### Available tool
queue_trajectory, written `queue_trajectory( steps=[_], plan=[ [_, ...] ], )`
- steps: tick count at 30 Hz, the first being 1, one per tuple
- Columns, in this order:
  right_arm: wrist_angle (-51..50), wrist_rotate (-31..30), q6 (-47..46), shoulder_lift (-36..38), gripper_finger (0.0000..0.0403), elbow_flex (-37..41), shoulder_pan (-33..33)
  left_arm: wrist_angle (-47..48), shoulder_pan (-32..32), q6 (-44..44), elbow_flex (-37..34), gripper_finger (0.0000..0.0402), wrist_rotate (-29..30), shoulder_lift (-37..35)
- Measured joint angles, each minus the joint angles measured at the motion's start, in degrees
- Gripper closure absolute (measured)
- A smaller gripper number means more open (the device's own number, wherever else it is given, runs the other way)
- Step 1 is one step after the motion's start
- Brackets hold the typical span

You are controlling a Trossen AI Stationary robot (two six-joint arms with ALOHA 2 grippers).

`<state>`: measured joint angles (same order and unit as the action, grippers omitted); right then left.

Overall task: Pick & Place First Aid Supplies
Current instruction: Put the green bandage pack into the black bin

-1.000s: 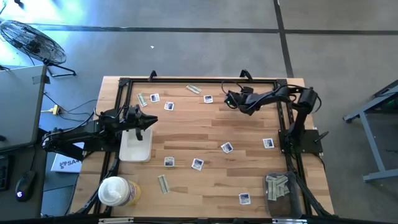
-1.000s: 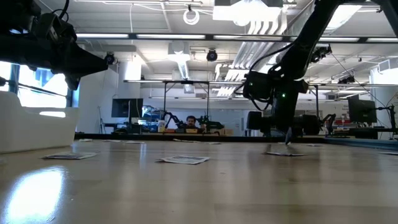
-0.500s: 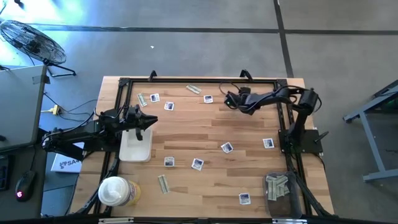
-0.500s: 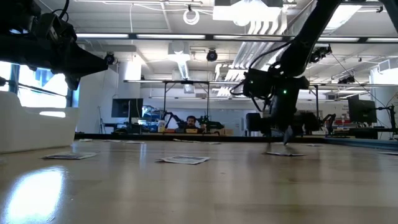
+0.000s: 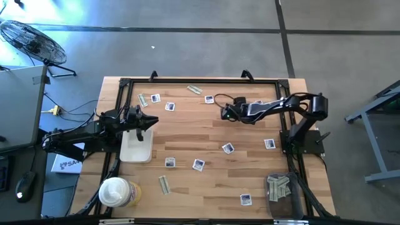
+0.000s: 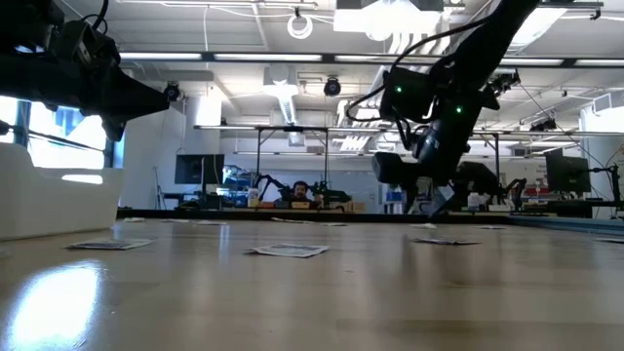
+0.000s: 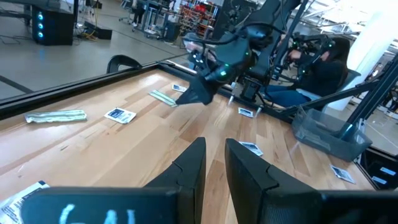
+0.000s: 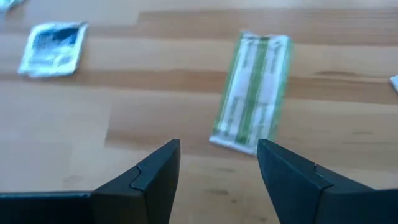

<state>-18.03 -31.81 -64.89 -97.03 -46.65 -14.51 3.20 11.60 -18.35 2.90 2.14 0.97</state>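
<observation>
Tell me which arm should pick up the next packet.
Right, probably. The right gripper has its fingers open just short of a narrow pale green strip packet lying flat on the wood. The left gripper hovers over the white rectangular tray, fingers nearly closed.

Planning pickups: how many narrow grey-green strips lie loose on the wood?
3. In the overhead view: one strip upper left by a square packet; one top centre; one beside the tub. The right arm may hide more.
</observation>
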Motion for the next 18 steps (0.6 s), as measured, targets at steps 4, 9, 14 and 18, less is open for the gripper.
queue_trajectory(
  steps=[4, 9, 14, 18],
  plan=[
    [5.50, -1.74, 5.92, -1.82, 0.0194, 0.00, 1.35, 0.00, -0.01, 0.00, 0.02, 0.0341, -0.01, 0.00],
    [9.73, -3.14, 10.29, -4.08, 0.0195, -0.04, 0.74, -0.01, -0.01, 0.00, 0.00, 0.0341, -0.01, 0.01],
    [9.15, -3.18, 9.77, -4.37, 0.0195, -0.04, -0.28, -0.01, -0.01, 0.00, 0.01, 0.0341, 0.00, 0.00],
    [8.92, -1.17, 10.03, -4.37, 0.0195, -0.04, -0.83, -0.02, 0.00, 0.00, 0.00, 0.0341, 0.01, 0.01]
  ],
)
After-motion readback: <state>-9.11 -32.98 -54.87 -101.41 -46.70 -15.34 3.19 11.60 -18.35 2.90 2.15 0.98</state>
